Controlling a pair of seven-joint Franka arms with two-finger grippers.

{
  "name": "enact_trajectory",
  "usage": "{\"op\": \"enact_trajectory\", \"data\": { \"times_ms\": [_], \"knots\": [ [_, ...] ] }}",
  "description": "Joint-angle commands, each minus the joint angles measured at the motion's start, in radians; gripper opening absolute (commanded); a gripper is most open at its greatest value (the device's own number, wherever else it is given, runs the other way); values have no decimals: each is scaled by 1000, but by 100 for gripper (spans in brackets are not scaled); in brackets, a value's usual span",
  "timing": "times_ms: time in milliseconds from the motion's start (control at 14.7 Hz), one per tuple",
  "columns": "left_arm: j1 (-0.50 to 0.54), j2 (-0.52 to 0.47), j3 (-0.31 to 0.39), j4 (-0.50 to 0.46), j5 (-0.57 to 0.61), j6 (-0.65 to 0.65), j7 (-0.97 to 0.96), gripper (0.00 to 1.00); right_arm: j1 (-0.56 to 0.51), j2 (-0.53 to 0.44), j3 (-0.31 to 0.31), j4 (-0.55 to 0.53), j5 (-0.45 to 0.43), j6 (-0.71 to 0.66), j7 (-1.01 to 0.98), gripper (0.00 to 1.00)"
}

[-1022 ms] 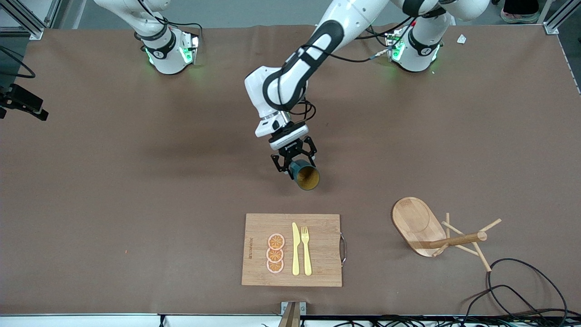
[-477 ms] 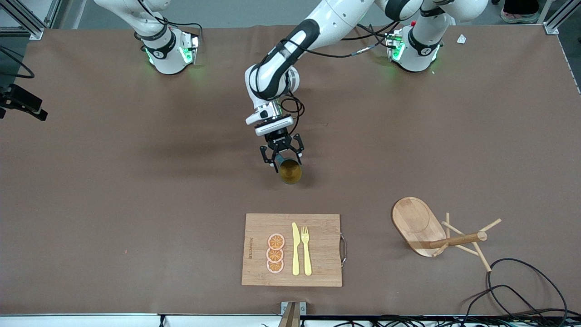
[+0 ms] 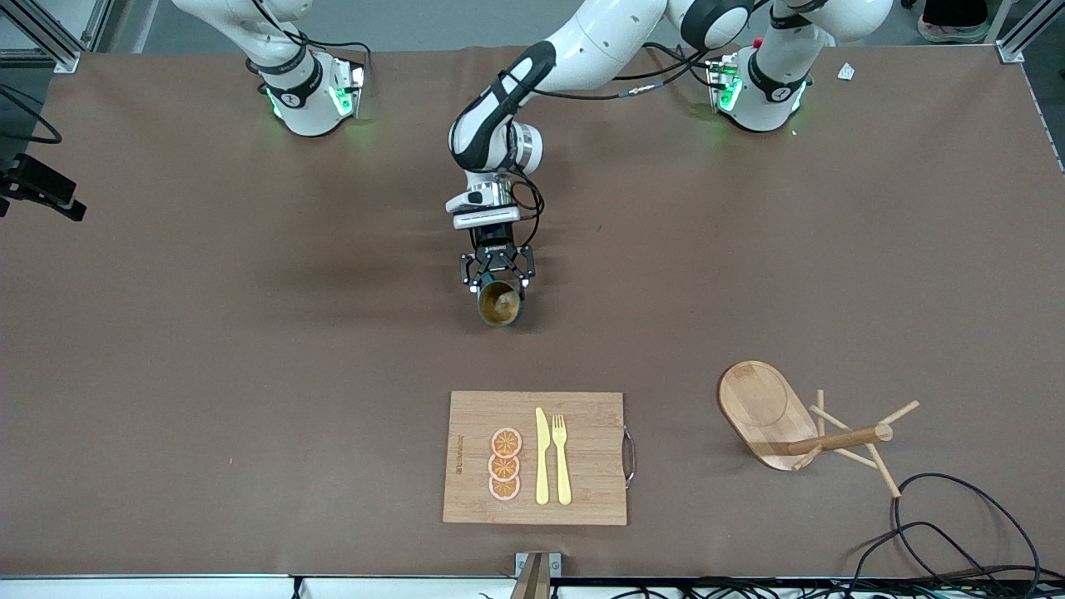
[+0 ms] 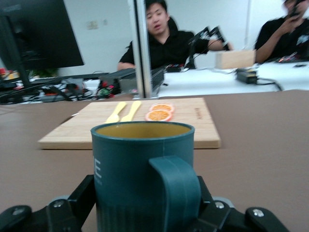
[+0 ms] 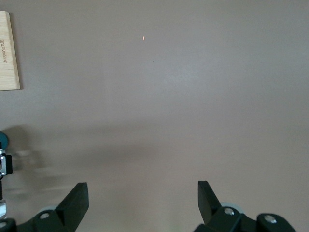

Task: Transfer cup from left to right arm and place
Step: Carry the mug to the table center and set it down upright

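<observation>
Brown table carries little near its middle, where the left gripper holds the cup clenched in its fingers. Handover looks pending: the right gripper, fingers spread wide, waits and must approach the cup.

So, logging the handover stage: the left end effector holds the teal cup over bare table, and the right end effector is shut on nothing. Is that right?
Not quite. The left end effector does hold the teal cup over bare table, but the right end effector is open, not shut; the right wrist view shows its fingers wide apart over the table with nothing between them.
</observation>
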Motion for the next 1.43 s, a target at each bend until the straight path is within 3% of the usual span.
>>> {"op": "enact_trajectory", "data": {
  "times_ms": [0,136,477,749,953,1158,1362],
  "knots": [
    [-20,40,9,27,65,-51,-52,83,-24,-7,15,-9,2,8,-16,100],
    [-41,43,7,19,59,-71,-92,100,-24,-7,15,-9,2,8,-16,100],
    [-111,19,-49,-8,-54,-128,-149,100,-24,-7,15,-9,2,8,-16,100],
    [-115,-68,-229,-5,-280,-337,-117,100,-23,-5,15,-14,2,6,-13,100],
    [-115,-194,-273,-2,-465,-385,-10,100,-12,19,18,-32,4,15,1,100],
    [-105,-324,-266,-2,-630,-402,105,100,38,58,21,-32,4,24,94,100],
    [-28,-464,-263,-2,-736,-430,272,100,104,107,21,-32,6,32,193,100]
  ]
}}
